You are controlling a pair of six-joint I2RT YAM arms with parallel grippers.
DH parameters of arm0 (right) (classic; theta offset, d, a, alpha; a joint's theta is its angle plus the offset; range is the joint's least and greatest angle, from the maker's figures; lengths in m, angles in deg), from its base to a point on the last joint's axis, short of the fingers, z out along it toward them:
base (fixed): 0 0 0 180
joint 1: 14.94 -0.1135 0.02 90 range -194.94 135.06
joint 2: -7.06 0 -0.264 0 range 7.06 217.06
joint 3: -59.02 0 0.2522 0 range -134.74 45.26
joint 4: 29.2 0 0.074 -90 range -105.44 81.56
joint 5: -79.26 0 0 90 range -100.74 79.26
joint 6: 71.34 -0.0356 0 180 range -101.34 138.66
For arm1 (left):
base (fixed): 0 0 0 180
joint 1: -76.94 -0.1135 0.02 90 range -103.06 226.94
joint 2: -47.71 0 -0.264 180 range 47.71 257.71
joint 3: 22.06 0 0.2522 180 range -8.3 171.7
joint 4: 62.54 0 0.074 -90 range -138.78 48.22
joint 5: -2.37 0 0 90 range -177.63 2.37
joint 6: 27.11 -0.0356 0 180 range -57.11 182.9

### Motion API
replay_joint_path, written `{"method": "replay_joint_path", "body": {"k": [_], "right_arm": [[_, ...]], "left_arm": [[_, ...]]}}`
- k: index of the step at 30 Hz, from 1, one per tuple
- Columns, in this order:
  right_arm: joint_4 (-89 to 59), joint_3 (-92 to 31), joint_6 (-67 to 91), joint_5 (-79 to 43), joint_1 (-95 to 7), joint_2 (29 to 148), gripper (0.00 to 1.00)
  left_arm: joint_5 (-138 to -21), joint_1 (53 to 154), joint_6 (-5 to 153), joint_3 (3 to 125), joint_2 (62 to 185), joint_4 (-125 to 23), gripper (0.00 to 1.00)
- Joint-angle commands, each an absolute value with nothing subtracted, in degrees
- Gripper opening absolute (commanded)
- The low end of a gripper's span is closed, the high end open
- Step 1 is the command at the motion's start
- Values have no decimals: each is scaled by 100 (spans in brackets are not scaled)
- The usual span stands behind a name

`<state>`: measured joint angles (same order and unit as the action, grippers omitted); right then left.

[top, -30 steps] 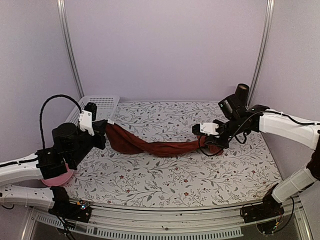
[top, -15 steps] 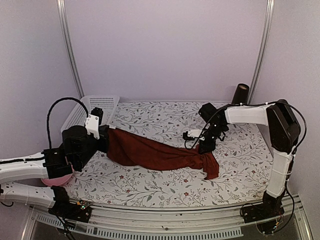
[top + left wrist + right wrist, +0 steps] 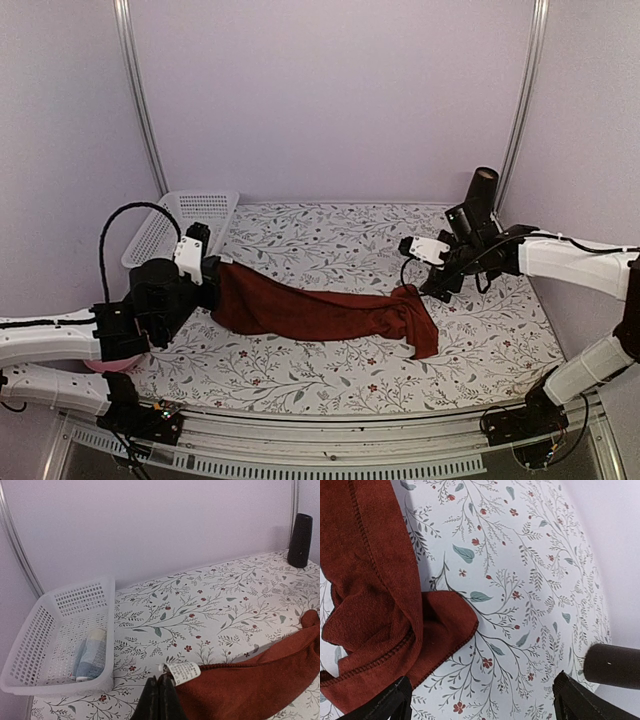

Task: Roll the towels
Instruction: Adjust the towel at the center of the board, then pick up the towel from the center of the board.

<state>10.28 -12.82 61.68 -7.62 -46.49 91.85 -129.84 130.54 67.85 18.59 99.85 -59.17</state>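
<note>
The dark red towel [image 3: 310, 312] lies stretched and bunched across the table, its right end crumpled in a heap [image 3: 418, 325]. My left gripper [image 3: 212, 283] is shut on its left corner, beside the white label [image 3: 182, 671]; in the left wrist view the left gripper [image 3: 160, 682] has its fingertips pressed together at the hem of the towel [image 3: 250, 685]. My right gripper [image 3: 432, 285] hovers open just right of the crumpled end, nothing between its fingers. In the right wrist view the right gripper [image 3: 480, 700] stands wide, the towel [image 3: 370, 605] at its left. The checked towel [image 3: 92, 655] lies rolled in the basket.
A white slotted basket [image 3: 185, 212] stands at the back left, and its rim [image 3: 60, 630] also shows in the left wrist view. A black cylinder [image 3: 484, 185] stands at the back right corner, close behind the right arm. Something pink [image 3: 112, 358] lies under the left arm.
The right gripper opened and let go of the towel's right end, which now lies crumpled on the table. It drew back to the right. The left arm shifted slightly, still holding its corner.
</note>
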Motion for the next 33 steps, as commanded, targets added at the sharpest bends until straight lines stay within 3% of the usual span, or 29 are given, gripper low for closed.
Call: {"method": "replay_joint_path", "body": {"k": [1, 4, 9, 13, 20, 26, 33], "right_arm": [[-334, -454, 6389, -126, -4669, 8286, 99], [-578, -19, 6187, -303, -4670, 7860, 99], [775, 83, 6378, -2127, -4957, 7960, 99], [334, 742, 6603, -1673, -5805, 8018, 99], [-448, 860, 6362, -760, -6124, 8640, 99], [-963, 825, 6063, 402, -6126, 9402, 99], [-921, 919, 6076, 586, -5488, 8998, 99]], "left_arm": [[-12843, 13065, 6629, 1660, 9974, -6356, 0], [-12816, 13080, 6621, 1545, 10015, -6474, 0], [-12758, 13091, 6600, 1316, 10096, -6813, 0], [-12777, 13090, 6577, 1310, 10258, -6908, 0], [-12811, 13091, 6529, 1228, 10405, -7086, 0], [-12857, 13095, 6501, 1198, 10533, -7168, 0], [-12927, 13082, 6461, 1059, 10363, -7251, 0]]}}
